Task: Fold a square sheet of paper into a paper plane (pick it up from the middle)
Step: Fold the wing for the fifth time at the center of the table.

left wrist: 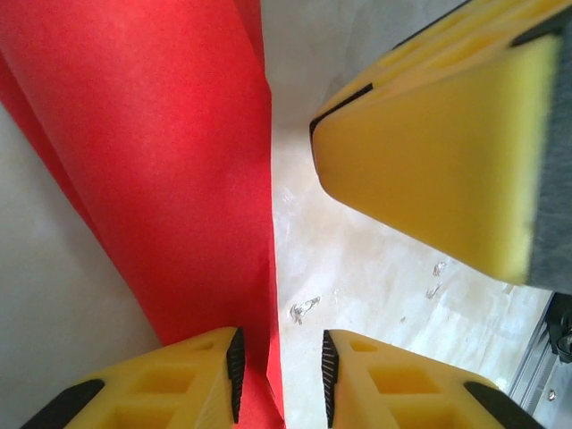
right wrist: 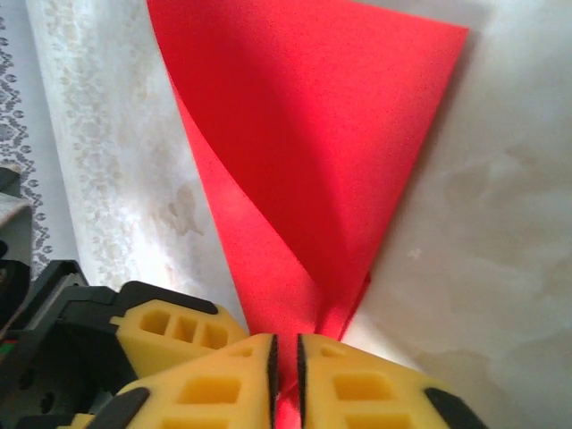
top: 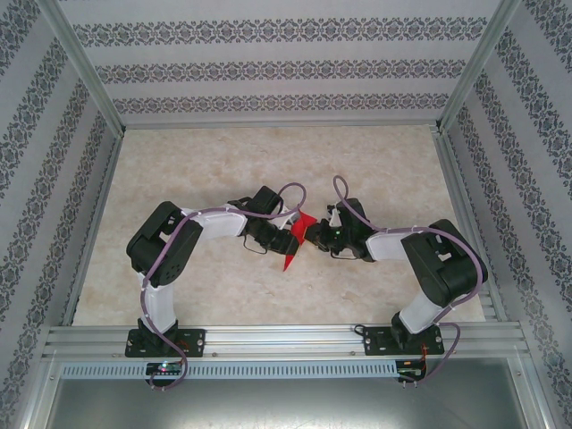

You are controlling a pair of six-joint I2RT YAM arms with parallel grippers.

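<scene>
At mid-table (top: 375, 170), between both wrists, the creased red paper sheet (top: 295, 239) is found with one edge passing through the left gripper's (left wrist: 279, 357) clearly parted jaws and its narrow end within the right gripper's (right wrist: 286, 350) slit-wide jaws.

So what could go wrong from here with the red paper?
The left pincer stands open around the red paper: the sheet may slip out.
The right pincer has only the narrow folded tip in a near-closed slit: the layers may spring apart.
Both pincers sit close together: they could collide.
</scene>
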